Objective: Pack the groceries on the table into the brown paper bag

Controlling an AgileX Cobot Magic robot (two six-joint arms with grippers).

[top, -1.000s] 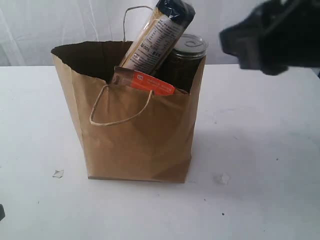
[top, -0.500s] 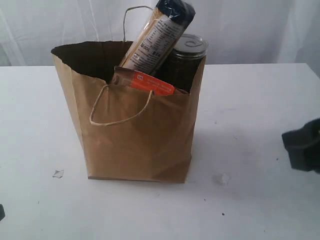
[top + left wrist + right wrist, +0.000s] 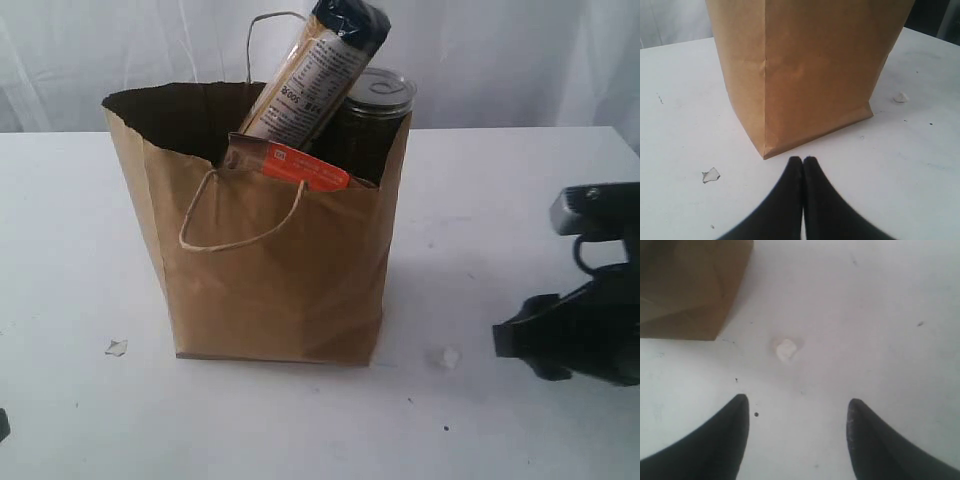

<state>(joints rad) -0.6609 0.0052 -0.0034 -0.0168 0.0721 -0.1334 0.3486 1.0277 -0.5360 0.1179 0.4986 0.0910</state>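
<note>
Exterior view: upright, creased brown paper bag (image 3: 270,290)

A pale white curtain (image 3: 500,60) hangs in soft vertical folds across the back of the exterior view, from 10 o'clock round to 2 o'clock. A flat white scrap (image 3: 117,347), thin and ragged-edged, lies at about 8 o'clock in that view. A rounded white crumb (image 3: 444,356), lumpier in shape, sits between 4 and 5 o'clock, well apart from the scrap. A tiny dark speck (image 3: 446,428) lies near the crumb, at its 6 o'clock, with fainter specks scattered around
</note>
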